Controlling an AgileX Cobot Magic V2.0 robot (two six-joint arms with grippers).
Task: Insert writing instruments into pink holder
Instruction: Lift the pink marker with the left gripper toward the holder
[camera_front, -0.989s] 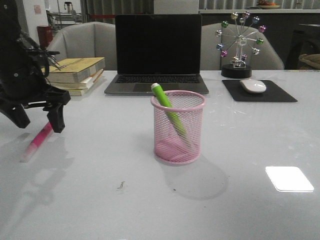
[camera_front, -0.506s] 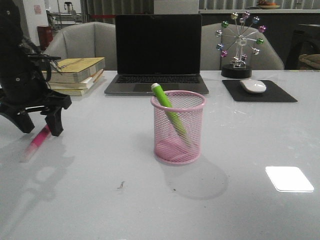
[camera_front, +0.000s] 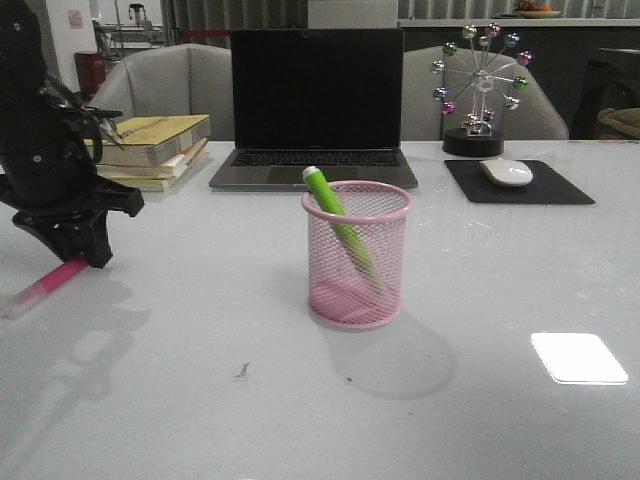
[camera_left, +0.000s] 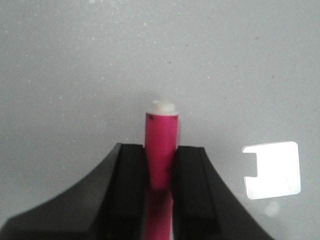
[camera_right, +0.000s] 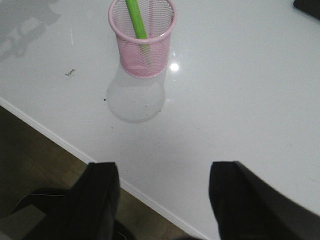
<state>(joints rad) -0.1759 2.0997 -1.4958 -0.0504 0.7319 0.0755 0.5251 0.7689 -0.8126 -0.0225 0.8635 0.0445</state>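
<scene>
Now the left claw (camera_left: 160, 167) pinches the pink marker (camera_left: 161, 150) between its fingers.

The left gripper (camera_front: 78, 243) has dropped and its fingers (camera_left: 125, 190) now clamp the pink marker (camera_left: 161, 150).

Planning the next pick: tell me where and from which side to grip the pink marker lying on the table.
Grip the pink marker across the middle of its barrel, coming straight down from above. It lies flat on the table, so only its long round sides are free. The left gripper already straddles it that way, fingers pressed to either side.
</scene>
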